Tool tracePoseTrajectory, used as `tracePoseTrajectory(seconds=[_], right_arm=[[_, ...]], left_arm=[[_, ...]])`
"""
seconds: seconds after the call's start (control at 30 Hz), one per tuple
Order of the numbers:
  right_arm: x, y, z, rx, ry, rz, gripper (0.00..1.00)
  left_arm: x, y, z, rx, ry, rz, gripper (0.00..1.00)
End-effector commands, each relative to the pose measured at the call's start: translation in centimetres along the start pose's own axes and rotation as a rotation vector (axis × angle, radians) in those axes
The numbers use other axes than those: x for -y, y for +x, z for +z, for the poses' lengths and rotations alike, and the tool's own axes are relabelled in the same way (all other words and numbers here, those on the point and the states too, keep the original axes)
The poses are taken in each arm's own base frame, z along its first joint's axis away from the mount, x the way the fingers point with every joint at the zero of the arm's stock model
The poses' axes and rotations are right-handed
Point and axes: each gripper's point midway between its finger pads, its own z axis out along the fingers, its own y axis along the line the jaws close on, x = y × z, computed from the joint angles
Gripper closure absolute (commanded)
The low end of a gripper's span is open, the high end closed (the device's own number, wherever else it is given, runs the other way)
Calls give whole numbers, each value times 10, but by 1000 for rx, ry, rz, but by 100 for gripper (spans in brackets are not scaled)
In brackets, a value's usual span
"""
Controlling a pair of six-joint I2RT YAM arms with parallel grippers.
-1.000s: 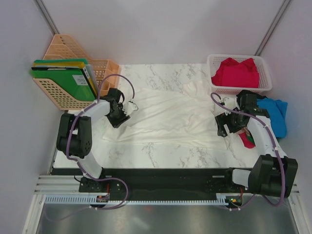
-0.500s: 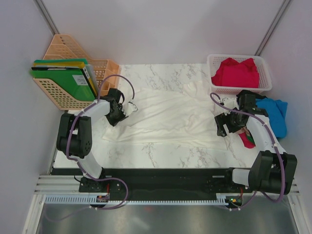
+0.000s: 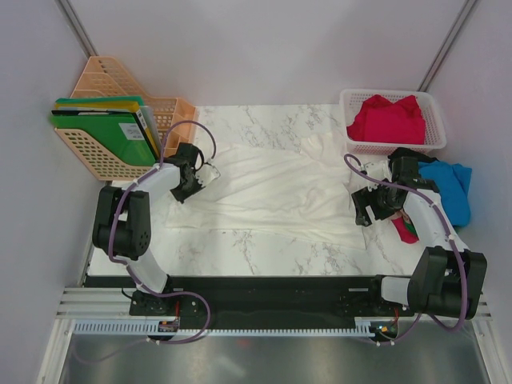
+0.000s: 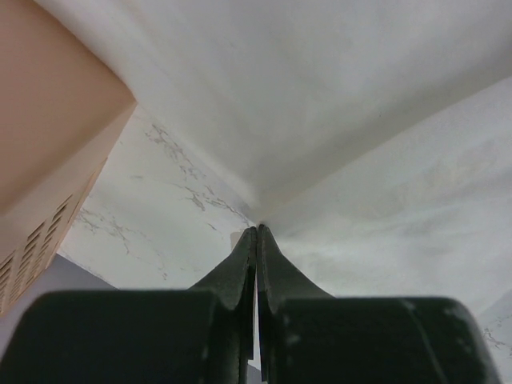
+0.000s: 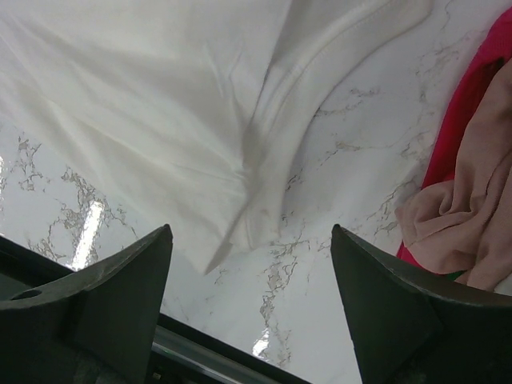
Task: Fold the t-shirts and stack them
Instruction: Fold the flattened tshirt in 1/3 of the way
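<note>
Left jaws clenched on the white t-shirt [image 3: 280,188] at its ten o'clock corner, shirt spread mid-table [image 3: 264,248]; right jaws hung wide apart over the three o'clock edge, holding nothing. First fold looked pending, and right needed a pinch next

This looks like a robotics lab cell: plain grey partition walls [image 3: 264,48] box in a marble-patterned table [image 3: 264,248], with a left arm [image 3: 120,220] and right arm [image 3: 436,232] bolted by an aluminium rail [image 3: 88,302].

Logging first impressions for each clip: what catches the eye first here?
A large white t-shirt sprawls across the marble table, its left edge pinched in the shut left gripper. The open right gripper hovers over its right edge; a red t-shirt fills the white basket at back right.
</note>
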Motion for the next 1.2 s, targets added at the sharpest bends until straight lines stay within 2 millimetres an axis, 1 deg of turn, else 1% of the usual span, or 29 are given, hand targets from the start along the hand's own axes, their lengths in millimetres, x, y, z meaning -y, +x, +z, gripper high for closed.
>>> tracePoseTrajectory(seconds=[0.0,0.03,0.07,0.1,0.13,0.17,0.2,0.23,0.33,0.4,0.43,0.5,0.53,0.57,0.6,0.63,0.67,0.7,0.77,0.8,0.83,0.87,0.93,0.97,1.03,1.13,1.17], right_arm=[[0,-4,0,21,-5,-17,12],[0,-4,-1,22,-3,-20,12],[0,-4,-2,23,-1,-22,12],[0,-4,-3,26,3,-27,12],[1,-3,-3,21,5,-29,12],[2,-3,-4,19,11,-32,11],[3,-3,-5,18,20,-35,11],[5,-1,-5,9,30,-37,11],[9,3,-6,-7,54,-49,11],[5,3,-10,9,49,-79,10],[1,7,-12,1,30,-113,8],[-4,9,-18,1,16,-153,7],[-8,14,-19,-22,0,-186,5],[-9,19,-18,-41,-2,-198,5],[-11,23,-16,-61,-10,-210,4],[-16,28,-13,-91,-26,-236,2],[-20,37,-7,-130,-44,-257,2],[-26,40,-4,-165,-50,-303,2],[-33,47,4,-208,-54,-356,2],[-37,48,8,-227,-57,-399,2],[-38,45,11,-222,-53,-415,2],[-42,42,16,-215,-62,-431,2],[-44,37,18,-204,-75,-437,2],[-45,33,21,-205,-88,-440,2],[-49,28,25,-199,-108,-438,2],[-48,27,35,-221,-122,-442,4],[-48,30,39,-243,-135,-436,5]], left_arm=[[-25,-5,-7,4,-104,-60,98],[-26,-5,-6,0,-107,-63,92],[-26,-5,-4,-5,-107,-64,68],[-27,-3,-3,-14,-111,-66,49],[-28,-3,-2,-18,-114,-65,40],[-29,-3,-1,-19,-119,-64,32],[-31,-3,-2,-19,-134,-65,29],[-31,-3,-3,-21,-136,-64,20],[-32,-2,-10,-4,-148,-69,18],[-32,-4,-18,26,-154,-78,17],[-32,-3,-26,50,-166,-89,17],[-25,-5,-34,96,-153,-103,17],[-16,-1,-32,99,-133,-101,17],[-11,-4,-37,137,-118,-100,16],[-6,-2,-37,142,-109,-96,16],[2,4,-32,128,-93,-94,16],[4,7,-31,125,-92,-91,16],[11,12,-27,112,-79,-88,16],[18,16,-24,104,-61,-80,16],[26,20,-20,96,-42,-67,16],[30,22,-18,95,-31,-58,15],[40,26,-15,90,-7,-41,14],[47,29,-13,85,7,-32,13],[50,30,-11,80,12,-26,0],[56,34,-7,63,26,-20,0],[57,37,-3,43,32,-22,0],[57,37,-2,41,34,-27,0]])
